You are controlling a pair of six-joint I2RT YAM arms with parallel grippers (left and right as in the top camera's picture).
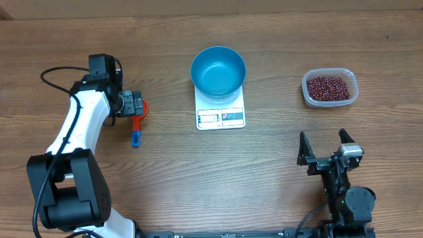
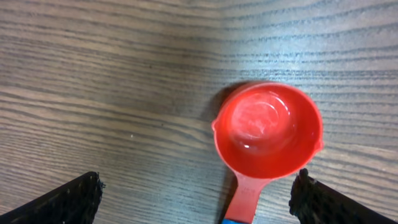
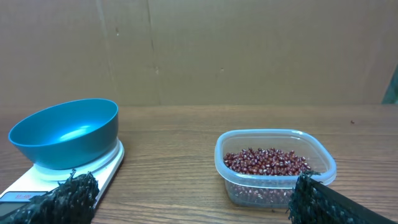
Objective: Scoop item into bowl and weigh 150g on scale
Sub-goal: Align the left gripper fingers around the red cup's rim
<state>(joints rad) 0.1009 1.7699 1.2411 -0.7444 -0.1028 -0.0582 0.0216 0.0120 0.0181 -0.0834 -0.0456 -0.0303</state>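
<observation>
On the scale (image 1: 221, 117) sat the blue bowl (image 1: 218, 71), empty, while the beans (image 1: 326, 86) lay heaped in the clear tub (image 1: 354, 88) on the right arm's side, so by the look of it no scooping or weighing was done yet. The left gripper (image 2: 196, 196) hung wide open just above the red scoop (image 2: 267, 130), which lay ungrasped on the table. The right gripper (image 1: 323, 139) stood equally wide, holding nothing, short of the tub.

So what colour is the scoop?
The scoop is red, best seen from the left wrist camera.
</observation>
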